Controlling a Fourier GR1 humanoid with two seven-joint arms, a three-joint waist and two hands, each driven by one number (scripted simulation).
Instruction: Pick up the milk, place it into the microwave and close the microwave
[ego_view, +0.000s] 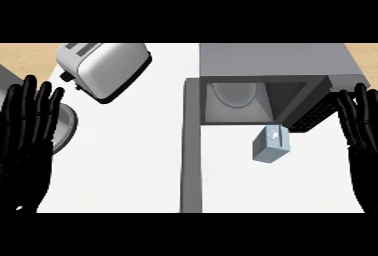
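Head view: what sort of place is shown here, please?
Most likely a kitchen: a toaster, a microwave with its door open and a milk carton stand on a white counter.

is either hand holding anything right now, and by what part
Nothing is held. The left hand and right hand are both open, fingers straight, and the small blue-grey milk carton stands apart from them before the open grey microwave.

Mw door (191, 165) L of milk (272, 145)
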